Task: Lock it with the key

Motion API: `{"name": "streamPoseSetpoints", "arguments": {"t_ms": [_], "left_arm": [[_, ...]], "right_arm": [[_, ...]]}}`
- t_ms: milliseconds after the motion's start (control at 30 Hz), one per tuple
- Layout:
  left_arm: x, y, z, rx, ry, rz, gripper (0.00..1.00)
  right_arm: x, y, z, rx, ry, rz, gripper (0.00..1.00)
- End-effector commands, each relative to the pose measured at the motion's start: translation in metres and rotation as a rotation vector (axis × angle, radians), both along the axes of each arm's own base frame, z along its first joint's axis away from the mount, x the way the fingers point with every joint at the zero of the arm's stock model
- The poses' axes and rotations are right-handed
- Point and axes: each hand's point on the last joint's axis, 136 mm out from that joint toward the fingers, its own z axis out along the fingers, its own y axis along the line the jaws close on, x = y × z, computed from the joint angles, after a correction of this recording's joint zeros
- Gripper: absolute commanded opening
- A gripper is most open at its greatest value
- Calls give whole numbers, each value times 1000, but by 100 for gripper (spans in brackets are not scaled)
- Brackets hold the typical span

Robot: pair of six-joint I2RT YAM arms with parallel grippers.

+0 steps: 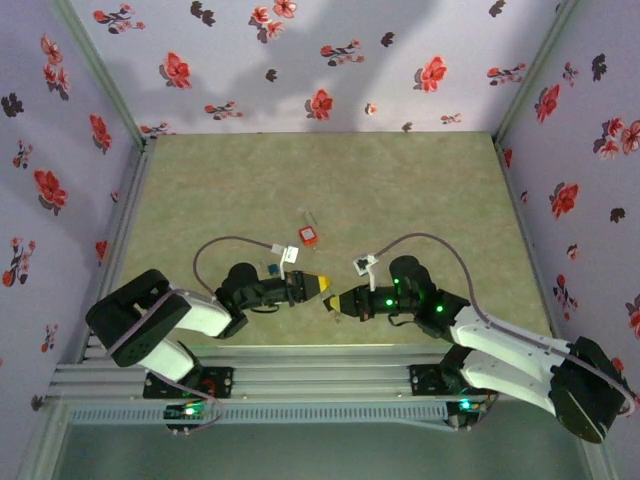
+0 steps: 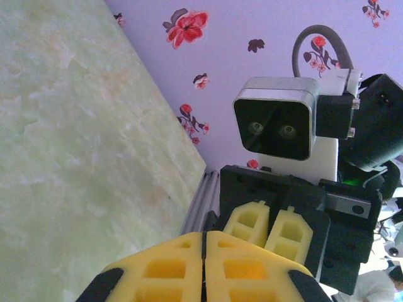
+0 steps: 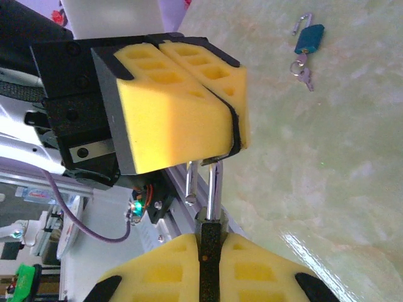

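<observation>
I see the left jaws pressed shut, their yellow pads [image 2: 167, 267] meeting along a tight seam with nothing showing between them in the left wrist view. From the top camera, both arms lie low over the near part of the counter [image 1: 400, 190], and the two sets of jaws point at each other nose to nose, almost touching.

The right jaws are closed on a black padlock. Its black body sits clamped between the right pads [image 3: 252, 270], and its thin metal shackle rises straight out of them toward the left arm's pads [image 3: 164, 119]. The shackle's upper end disappears behind the lower edge of those pads, so I cannot tell whether the left jaws pinch it. The shackle's shorter leg hangs just beside the longer one.

The red padlock [image 1: 308, 235] lies on the counter beyond both arms, apart from the jaws and from the black padlock. A blue padlock [image 3: 308, 39] rests closer in on the counter, with a small bunch of keys [image 3: 302, 70] touching it.
</observation>
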Motion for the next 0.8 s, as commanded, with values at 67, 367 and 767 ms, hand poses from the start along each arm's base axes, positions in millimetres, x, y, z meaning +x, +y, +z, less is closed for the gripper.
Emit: {"name": "streamPoseSetpoints", "arguments": {"t_ms": [67, 367, 767], "left_arm": [[-6, 4, -49, 151, 28, 2, 0], [-12, 4, -42, 136, -4, -23, 0], [-27, -7, -34, 114, -26, -105, 0]], "right_arm": [[-18, 13, 91, 305, -186, 149, 0], [-30, 11, 109, 383, -220, 211, 0], [-42, 5, 133, 467, -291, 253, 0]]}}
